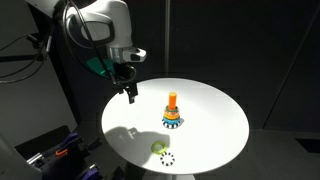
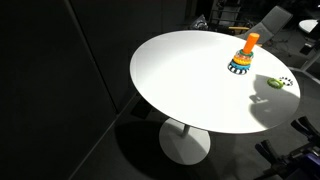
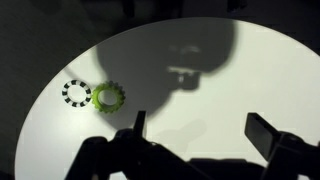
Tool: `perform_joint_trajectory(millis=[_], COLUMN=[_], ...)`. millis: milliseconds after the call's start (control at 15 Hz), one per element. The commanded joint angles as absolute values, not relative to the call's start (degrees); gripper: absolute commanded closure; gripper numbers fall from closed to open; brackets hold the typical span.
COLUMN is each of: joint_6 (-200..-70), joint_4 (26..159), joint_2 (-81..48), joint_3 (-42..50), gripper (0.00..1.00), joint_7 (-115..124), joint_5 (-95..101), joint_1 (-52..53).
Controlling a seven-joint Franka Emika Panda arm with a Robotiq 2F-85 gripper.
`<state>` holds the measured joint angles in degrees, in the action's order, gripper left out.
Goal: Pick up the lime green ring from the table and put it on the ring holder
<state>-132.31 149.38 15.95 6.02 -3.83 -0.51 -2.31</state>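
Wrist view puts my end effector (image 3: 200,135) nearest, its two fingers (image 3: 138,125) spread wide with nothing between them, hanging above the white table (image 3: 280,90). Beyond them the lime green ring (image 3: 107,97) lies flat on the table near its rim, well apart from the ring holder (image 1: 172,115). A black-and-white dotted ring (image 3: 76,93) lies slightly farther from the ring holder. The ring holder stands upright, orange peg above stacked coloured rings, and I hover off to one side of it.

Wrist view crops the table (image 3: 270,80) at right and bottom — the tool (image 3: 198,122) too, dark and indistinct.
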Motion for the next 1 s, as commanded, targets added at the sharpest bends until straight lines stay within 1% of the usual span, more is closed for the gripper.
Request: perform_joint_trajectory(millis=[0,333,400,933], joint_6=[-135.5,-137.9,-137.7,-137.9], joint_4=[146.5,144.5,146.3,145.3], joint_2=[10.9,7.2,8.7,7.5], joint_3=[7.0,7.5,6.8,6.9], gripper=[0.00,0.00,0.00,0.00], joint_7=[-5.8,-6.0,-4.6,-4.6], joint_5=[-1.3,-1.5,-0.7,-0.7], joint_1=[-3.5,-4.5,-4.3,-4.6])
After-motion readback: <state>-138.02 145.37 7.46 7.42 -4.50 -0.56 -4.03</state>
